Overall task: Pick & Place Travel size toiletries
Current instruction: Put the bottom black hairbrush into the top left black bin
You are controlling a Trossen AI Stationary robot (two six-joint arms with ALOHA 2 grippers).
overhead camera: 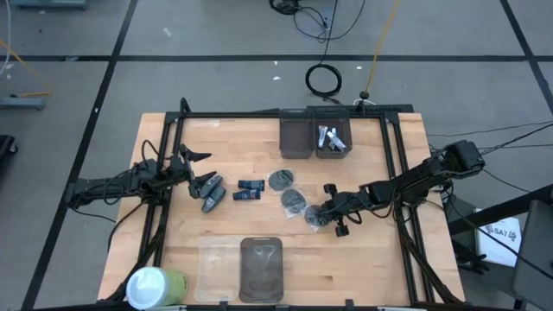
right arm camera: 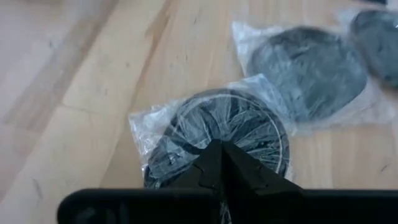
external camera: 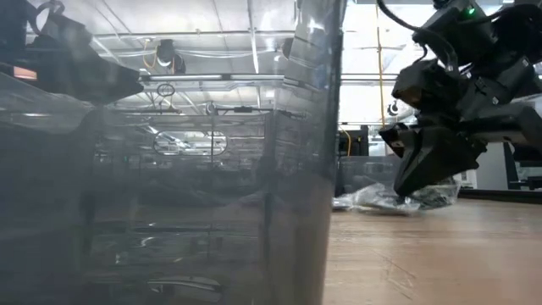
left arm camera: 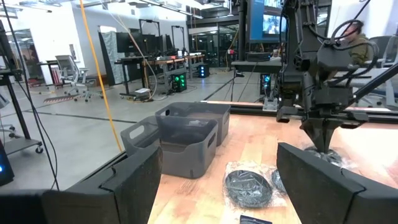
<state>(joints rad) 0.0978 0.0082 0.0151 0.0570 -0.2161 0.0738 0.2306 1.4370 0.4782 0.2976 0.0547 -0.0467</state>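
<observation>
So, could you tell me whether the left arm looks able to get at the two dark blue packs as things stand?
Probably yes. The left gripper is open and sits just beside the dark blue packs, with two grey packs between them. The right gripper works farther off at a round packet.

Dark grey spoke-patterned round packet in clear wrap on pale wood table.

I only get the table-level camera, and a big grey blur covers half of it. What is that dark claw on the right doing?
Observer: That is the right end effector, shut on a round dark packet in clear wrap.
Operator: Are there more packets like it?
Observer: Yes, two more lie beside it on the wooden table.
Operator: And the other arm?
Observer: The left end effector is open, beside small dark blue packs.
</observation>
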